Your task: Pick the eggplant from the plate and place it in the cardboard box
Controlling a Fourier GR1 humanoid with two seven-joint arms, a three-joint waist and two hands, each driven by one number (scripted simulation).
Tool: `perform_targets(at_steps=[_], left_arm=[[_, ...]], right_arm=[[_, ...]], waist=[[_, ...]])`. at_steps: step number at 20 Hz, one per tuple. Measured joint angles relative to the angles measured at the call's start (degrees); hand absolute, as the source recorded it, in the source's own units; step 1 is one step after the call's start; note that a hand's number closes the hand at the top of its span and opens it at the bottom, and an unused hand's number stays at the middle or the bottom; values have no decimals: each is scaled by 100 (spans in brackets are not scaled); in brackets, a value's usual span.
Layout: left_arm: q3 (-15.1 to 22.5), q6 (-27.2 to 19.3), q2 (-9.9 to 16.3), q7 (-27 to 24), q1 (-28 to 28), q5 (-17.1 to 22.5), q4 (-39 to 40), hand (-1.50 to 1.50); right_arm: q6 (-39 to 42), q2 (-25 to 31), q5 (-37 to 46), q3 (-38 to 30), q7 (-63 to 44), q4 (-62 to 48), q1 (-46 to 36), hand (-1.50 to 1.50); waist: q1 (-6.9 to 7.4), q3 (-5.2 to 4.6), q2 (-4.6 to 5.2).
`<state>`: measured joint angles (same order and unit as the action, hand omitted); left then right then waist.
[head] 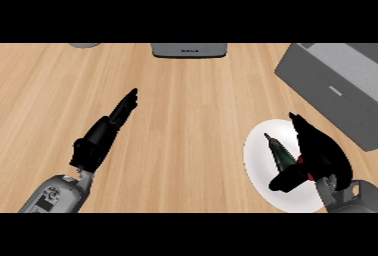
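Observation:
A dark eggplant (279, 151) with a greenish stem end lies on a white plate (260, 160) at the lower right of the counter. My right hand (317, 150) hovers over the plate, fingers straight along the eggplant's right side and thumb below it, not closed round it. Up the right edge, beyond the plate, stands a grey box (336, 85). My left hand (111, 127) rests open on the left of the counter, fingers stretched toward the upper right, far from the plate.
A grey appliance (189, 50) stands at the far edge in the middle, and a small grey object (85, 45) shows at the top left. Bare wooden counter (192, 125) lies between the two hands.

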<state>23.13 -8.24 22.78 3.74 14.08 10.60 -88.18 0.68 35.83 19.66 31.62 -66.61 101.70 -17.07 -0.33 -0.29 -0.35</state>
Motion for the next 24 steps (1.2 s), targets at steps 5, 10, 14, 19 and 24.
perform_targets(at_steps=[5,10,14,19,24], left_arm=[[-89,86,-94,-66,24,-63,70,0],[-159,185,-158,-39,55,-120,110,0],[-231,255,-204,-31,66,-153,133,0],[-343,387,-262,-188,-12,-255,236,0],[-477,490,-403,-43,-49,-376,136,0]], right_arm=[[177,-342,-32,-208,-120,-256,-317,-150],[256,-541,90,-273,-35,-615,-244,-150],[326,-702,172,-316,44,-976,-167,-150],[353,-826,390,-449,192,-1151,80,-150],[421,-1030,757,-625,358,-1334,122,-150]], waist=[[41,15,25],[41,22,31],[45,24,35],[31,27,34],[37,28,32]])
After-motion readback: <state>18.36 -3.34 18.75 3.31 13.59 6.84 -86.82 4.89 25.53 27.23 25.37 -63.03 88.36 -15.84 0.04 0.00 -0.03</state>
